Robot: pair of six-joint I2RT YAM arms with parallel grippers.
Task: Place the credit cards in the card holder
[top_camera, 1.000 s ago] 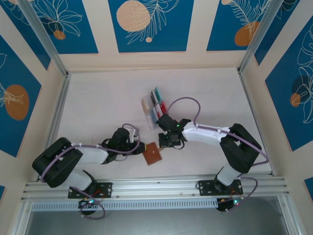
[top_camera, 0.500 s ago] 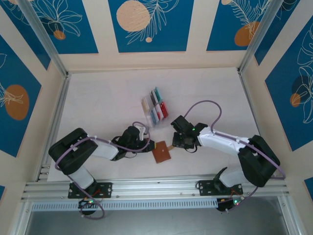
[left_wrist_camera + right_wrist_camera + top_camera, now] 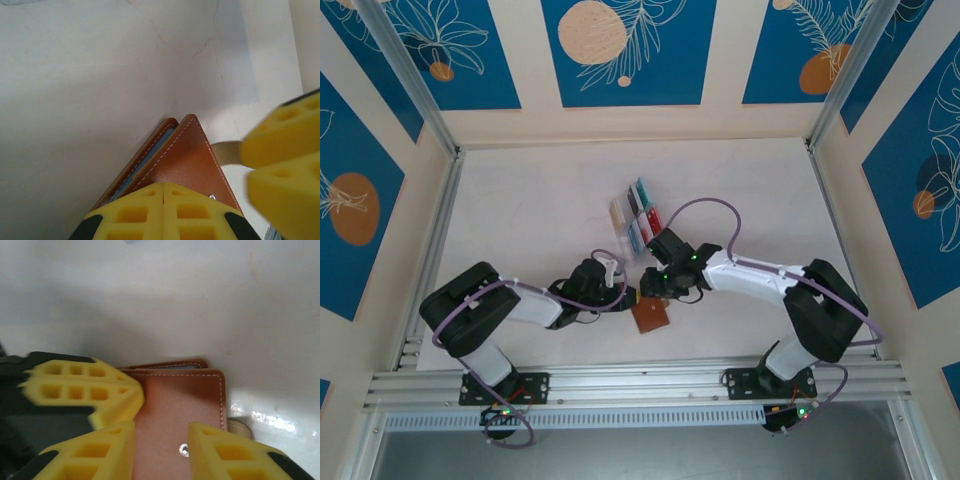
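Observation:
The brown leather card holder (image 3: 651,317) lies folded on the table in front of both arms. My left gripper (image 3: 624,295) is shut, its yellow tips (image 3: 164,195) resting on the holder's cover (image 3: 185,160) at its left corner. A blue edge (image 3: 150,161) shows between the covers. My right gripper (image 3: 654,288) hovers open just over the cover (image 3: 180,405), its fingers (image 3: 161,432) either side of the snap stud (image 3: 184,450) with nothing between them. The beige snap tab (image 3: 239,428) sticks out on the right. The credit cards (image 3: 638,218) stand in a clear rack behind the grippers.
The clear slotted rack (image 3: 619,222) sits close behind the right gripper. The two grippers nearly touch over the holder, the left gripper's fingers (image 3: 82,387) showing in the right wrist view. Metal rails (image 3: 640,380) border the near edge, and walls close in the other sides.
The left arm shifted and the card holder slid a little right. The right gripper swung right, came back left over the holder, and its jaws went from shut to open.

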